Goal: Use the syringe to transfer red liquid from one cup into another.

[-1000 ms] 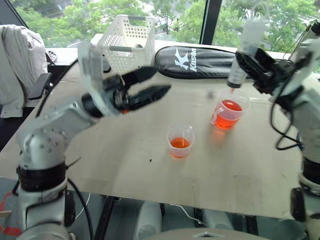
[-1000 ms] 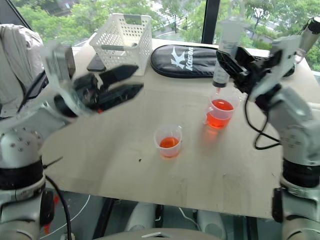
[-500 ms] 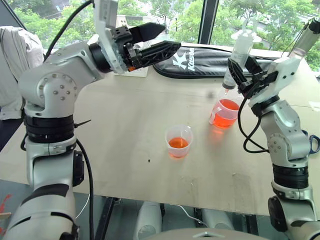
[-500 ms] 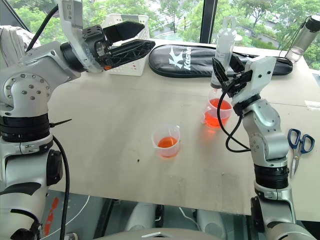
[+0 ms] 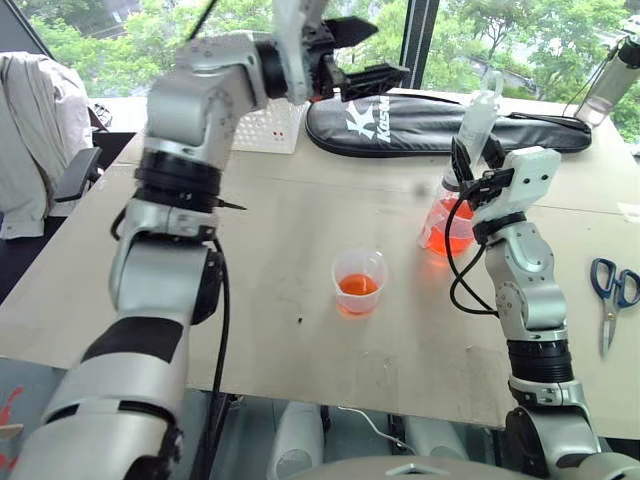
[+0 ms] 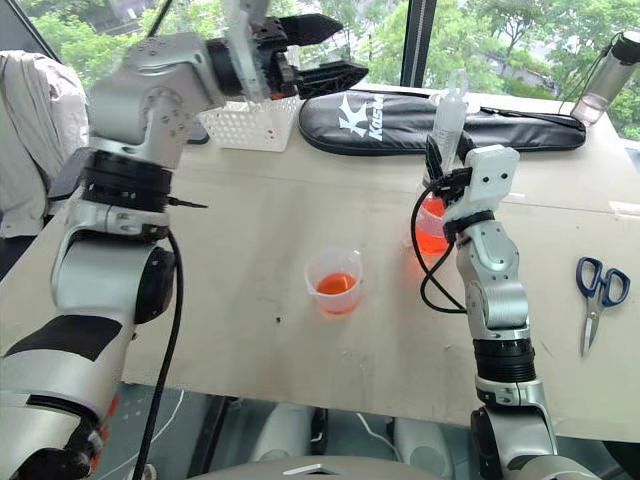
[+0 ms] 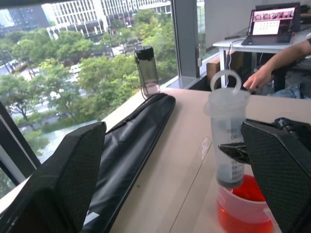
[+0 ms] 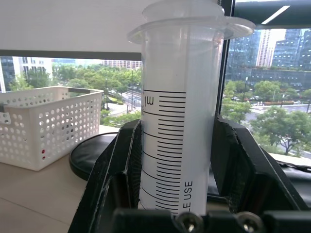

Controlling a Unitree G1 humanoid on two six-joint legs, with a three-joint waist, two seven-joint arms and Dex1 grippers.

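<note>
right gripper (image 8: 177,160) clamps the syringe (image 5: 476,118) upright, handled cup (image 5: 447,226) just below; left gripper (image 5: 362,52) gapes wide.

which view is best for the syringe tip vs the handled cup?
Left wrist view: syringe stands upright, its lower end over the handled cup. Eye views show both from farther off. Right wrist view shows the barrel between the right gripper fingers.

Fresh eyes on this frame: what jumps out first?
The right gripper holds the syringe upright, tip down in the handled cup of red liquid. The left gripper is raised high and open, pointing toward the syringe. A smaller cup with some red liquid stands mid-table.
</note>
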